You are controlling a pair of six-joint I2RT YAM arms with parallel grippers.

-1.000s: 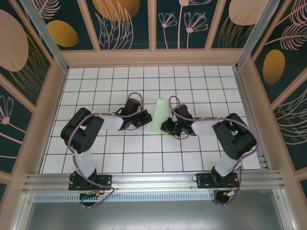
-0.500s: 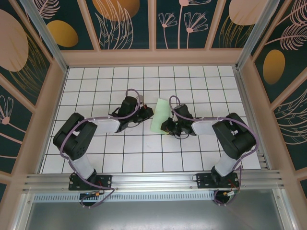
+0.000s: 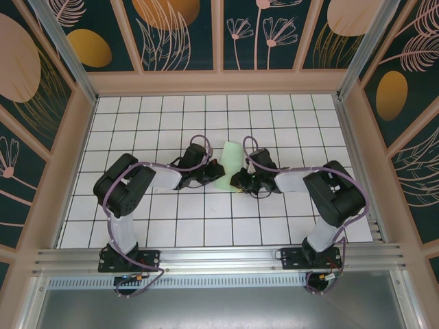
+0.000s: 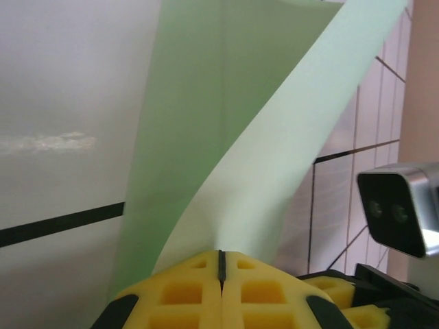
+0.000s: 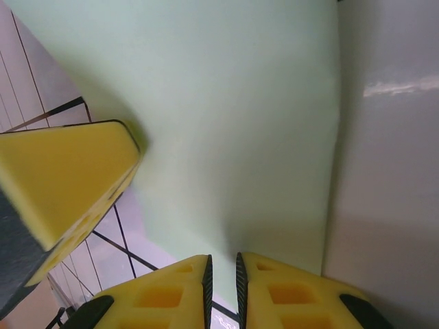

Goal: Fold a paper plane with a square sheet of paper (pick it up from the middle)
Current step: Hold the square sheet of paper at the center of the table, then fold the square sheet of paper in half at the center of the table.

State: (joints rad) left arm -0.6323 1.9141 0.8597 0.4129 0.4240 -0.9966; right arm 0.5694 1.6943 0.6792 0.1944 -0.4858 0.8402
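The square sheet of paper (image 3: 228, 164) is a pale mint-green folded strip on the tiled floor between both grippers. My left gripper (image 3: 212, 171) is at its left edge. In the left wrist view the yellow jaws (image 4: 221, 258) are shut, and a flap of the paper (image 4: 274, 151) rises straight from their tips, lifted off the layer beneath. My right gripper (image 3: 238, 179) is at the strip's near right corner. Its jaws (image 5: 222, 269) stand a narrow slit apart over the paper (image 5: 226, 123), with nothing visibly pinched.
White gridded floor tiles (image 3: 206, 219) are walled by a wooden frame (image 3: 219, 82). The left gripper's yellow finger (image 5: 65, 178) reaches in close beside the right gripper. The right wrist's camera (image 4: 401, 212) hangs just right of the lifted flap.
The left arm's elbow swung out left and back while its gripper stayed at the paper's left edge, ending slightly nearer. The right arm has not moved.
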